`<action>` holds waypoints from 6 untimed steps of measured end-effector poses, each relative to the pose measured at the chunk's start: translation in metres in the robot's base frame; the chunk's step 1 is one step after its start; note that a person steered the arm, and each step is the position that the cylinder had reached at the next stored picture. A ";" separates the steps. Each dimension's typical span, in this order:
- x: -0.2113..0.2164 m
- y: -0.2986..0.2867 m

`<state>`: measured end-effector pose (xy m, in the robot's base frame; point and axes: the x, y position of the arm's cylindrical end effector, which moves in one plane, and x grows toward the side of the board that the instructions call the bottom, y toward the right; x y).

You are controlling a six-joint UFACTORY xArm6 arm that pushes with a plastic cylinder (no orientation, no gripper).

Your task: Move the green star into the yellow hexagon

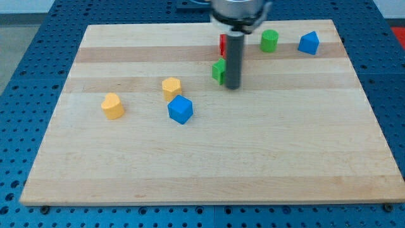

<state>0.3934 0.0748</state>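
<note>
The green star point(219, 71) sits near the view's top centre, partly hidden behind my rod. My tip point(233, 87) rests on the board just to the right of the star, touching or nearly touching it. The yellow hexagon point(171, 88) lies to the star's left and slightly lower, with a blue block point(180, 109) right below it.
A red block point(223, 44) is just above the green star, partly hidden by the rod. A green cylinder point(269, 40) and a blue block point(309, 43) sit at the top right. A yellow heart-like block point(112, 106) lies at the left. The wooden board point(209, 164) has blue pegboard around it.
</note>
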 end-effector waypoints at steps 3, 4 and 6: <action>-0.035 -0.043; -0.007 -0.099; -0.077 -0.010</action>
